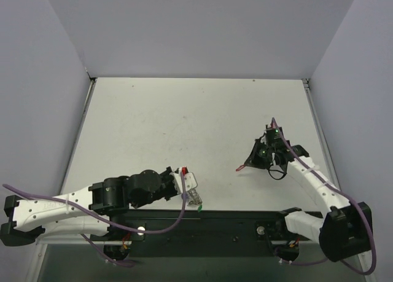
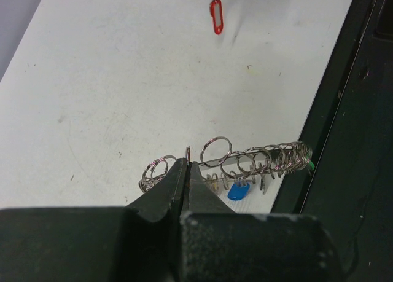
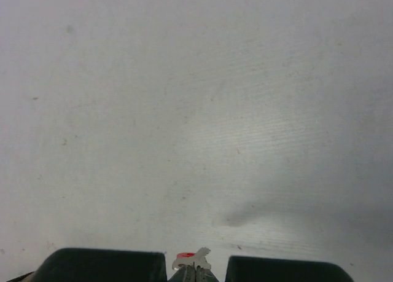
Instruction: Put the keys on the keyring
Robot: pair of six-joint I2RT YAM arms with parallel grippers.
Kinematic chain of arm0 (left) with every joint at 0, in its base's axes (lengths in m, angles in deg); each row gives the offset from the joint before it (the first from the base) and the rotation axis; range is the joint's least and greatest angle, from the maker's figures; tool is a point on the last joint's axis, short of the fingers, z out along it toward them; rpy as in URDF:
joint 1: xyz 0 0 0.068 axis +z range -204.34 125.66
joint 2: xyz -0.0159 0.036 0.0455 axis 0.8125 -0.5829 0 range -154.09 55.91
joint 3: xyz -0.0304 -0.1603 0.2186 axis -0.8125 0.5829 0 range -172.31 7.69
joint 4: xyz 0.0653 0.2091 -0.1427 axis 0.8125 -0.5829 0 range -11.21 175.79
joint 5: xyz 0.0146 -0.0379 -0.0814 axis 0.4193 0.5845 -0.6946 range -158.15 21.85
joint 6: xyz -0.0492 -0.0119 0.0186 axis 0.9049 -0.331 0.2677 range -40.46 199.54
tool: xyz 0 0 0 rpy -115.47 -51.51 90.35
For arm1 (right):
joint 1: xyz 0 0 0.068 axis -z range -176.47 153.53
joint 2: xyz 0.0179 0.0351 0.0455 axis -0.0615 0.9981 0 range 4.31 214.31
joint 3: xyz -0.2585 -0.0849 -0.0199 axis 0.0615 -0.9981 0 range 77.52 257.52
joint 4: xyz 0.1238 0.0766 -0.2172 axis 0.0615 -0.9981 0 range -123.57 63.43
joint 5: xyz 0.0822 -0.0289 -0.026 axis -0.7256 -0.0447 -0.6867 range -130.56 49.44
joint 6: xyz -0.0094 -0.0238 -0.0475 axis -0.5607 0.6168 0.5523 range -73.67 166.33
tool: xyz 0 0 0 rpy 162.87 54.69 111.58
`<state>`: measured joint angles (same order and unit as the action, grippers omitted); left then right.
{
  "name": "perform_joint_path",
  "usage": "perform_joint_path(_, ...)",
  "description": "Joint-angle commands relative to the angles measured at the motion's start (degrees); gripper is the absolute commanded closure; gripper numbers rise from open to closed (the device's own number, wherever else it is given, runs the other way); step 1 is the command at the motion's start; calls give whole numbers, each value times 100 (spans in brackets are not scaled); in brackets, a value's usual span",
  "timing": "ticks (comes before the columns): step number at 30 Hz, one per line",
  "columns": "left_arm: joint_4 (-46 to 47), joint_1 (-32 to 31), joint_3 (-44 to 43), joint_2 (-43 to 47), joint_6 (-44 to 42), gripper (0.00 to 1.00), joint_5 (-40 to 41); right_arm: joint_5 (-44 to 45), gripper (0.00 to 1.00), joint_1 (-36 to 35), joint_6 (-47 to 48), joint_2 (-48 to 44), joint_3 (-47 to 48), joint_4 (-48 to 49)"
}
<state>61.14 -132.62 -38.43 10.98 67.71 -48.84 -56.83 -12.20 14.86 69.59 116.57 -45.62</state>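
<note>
Over a scuffed white table (image 1: 184, 122) between pale grey walls, grips the keyring (image 2: 245, 159) with the left gripper (image 2: 187, 171), fingers pressed together on one small loop at its rim. Keeps that ring raised by the table's near edge, just beside the black base rail (image 1: 233, 223), with a blue key (image 2: 238, 191) among the loops and a green key (image 2: 311, 166) at the far end. Pinches a red key (image 2: 215, 16) in the right gripper (image 3: 195, 266), fully closed, well apart from the ring. Shows faint lettering on the left arm's white link (image 1: 46, 205), too small to read.
</note>
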Motion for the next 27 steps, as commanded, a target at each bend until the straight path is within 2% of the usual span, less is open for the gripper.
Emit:
perform_joint_path(1,548,14,-370,-121,-178,100,82,-577,100,-71,78,-664,393,199)
perform_joint_path(5,776,23,-371,-279,-231,100,64,-1167,100,-80,140,-1393,332,682)
perform_joint_path(16,2164,41,-19,-157,-486,100,-524,-2598,100,-97,158,-2220,218,1763)
perform_joint_path(23,2938,50,236,1,-671,100,-894,-2960,100,-89,26,-2774,112,2528)
perform_joint_path(27,3062,50,201,-69,-653,100,-1017,-3004,100,-89,-62,-2836,191,2538)
